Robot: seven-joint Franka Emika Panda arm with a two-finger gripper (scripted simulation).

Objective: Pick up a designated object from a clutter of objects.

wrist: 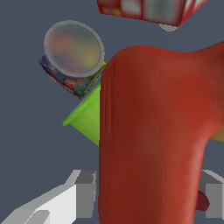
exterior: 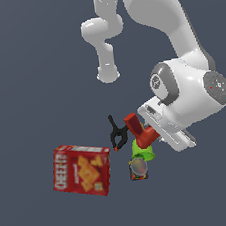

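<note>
Red drill (exterior: 140,130) between claw (wrist: 148,199) fingers (wrist: 83,192), gripped. Long axis slants up toward exterior view's left, above green cup (exterior: 143,151) and can (exterior: 139,168). Clamp (exterior: 117,134) just beside; cracker box (exterior: 81,170) apart.

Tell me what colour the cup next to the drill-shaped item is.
Lime green. The cup shows best in the wrist view, partly behind the red drill-shaped item.

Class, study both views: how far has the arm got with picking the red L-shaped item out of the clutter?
Done: the gripper has reached the red L-shaped item, its fingers flanking the body in the wrist view. In hand: closing the grasp; contact isn't clear. Left: lifting it away from the green cup, can and black clamp. The cracker box lies apart.
</note>
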